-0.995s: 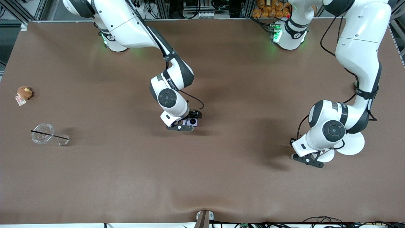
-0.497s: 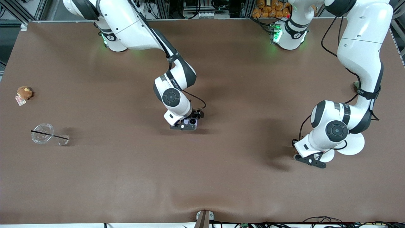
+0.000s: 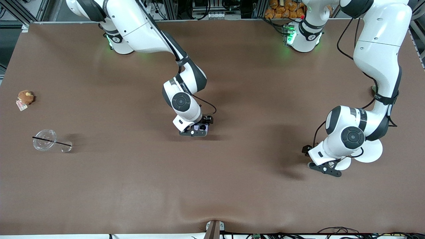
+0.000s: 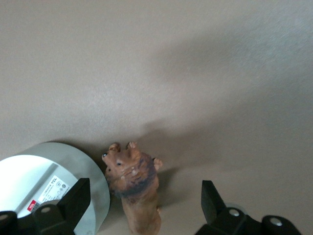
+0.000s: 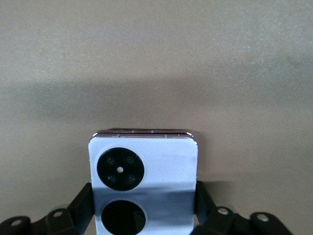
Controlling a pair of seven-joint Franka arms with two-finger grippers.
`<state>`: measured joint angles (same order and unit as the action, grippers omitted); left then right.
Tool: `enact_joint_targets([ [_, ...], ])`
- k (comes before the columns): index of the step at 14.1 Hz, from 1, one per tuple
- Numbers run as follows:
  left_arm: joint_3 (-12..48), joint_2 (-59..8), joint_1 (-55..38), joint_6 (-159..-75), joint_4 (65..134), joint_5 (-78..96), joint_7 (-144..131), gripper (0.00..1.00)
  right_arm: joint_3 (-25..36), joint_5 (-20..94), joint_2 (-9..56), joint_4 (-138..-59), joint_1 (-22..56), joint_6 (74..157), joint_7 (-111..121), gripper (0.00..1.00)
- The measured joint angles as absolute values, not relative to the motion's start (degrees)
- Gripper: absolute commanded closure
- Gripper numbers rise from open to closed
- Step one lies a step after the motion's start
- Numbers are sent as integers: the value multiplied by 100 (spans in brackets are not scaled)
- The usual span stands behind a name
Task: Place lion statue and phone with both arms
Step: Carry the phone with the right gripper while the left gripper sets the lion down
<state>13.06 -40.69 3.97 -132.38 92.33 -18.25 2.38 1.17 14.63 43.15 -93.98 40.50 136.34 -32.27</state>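
The phone's pickup looks under way, with the lion already placed. At the centre of the front frame the right claw (image 3: 198,130) sits low at the counter (image 3: 132,186) with the phone (image 3: 202,127) between its fingers; in the lower middle of the right wrist frame the pale phone (image 5: 144,176) fills the gap with a finger at each edge, so the claw appears closed on it, though whether it is lifted off the counter cannot be told. At the right of the front frame the left claw (image 3: 323,166) is down beside a white round disc (image 3: 368,151). The bottom of the left wrist frame shows the lion statue (image 4: 134,186) standing between widely spread fingers (image 4: 73,205), touching neither. Backing away from the lion, lifting and placing the phone remain.
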Motion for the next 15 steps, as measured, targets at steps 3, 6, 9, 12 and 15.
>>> enact_joint_targets([
  [3, 1345, -3935, 356, -12978, 9163, -1825, 238, 0, 197, 1463, 4306, -9062, 3928, 12806, -3226, 100],
  [6, 1368, -3676, 137, -12557, 9088, -1825, 238, 0, 277, 1463, 4060, -8537, 3487, 11813, -3211, 100],
  [9, 1383, -3396, -128, -11968, 8896, -1825, 175, 0, 310, 1462, 3667, -8448, 2942, 11520, -3154, 100],
  [12, 1528, -3014, -141, -11432, 8819, -1772, 32, 0, 333, 1455, 3480, -8404, 2396, 11006, -3081, 100],
  [15, 1573, -2466, -135, -10826, 8747, -1333, -158, 0, 453, 1394, 3442, -8312, 1853, 10643, -2648, 100],
])
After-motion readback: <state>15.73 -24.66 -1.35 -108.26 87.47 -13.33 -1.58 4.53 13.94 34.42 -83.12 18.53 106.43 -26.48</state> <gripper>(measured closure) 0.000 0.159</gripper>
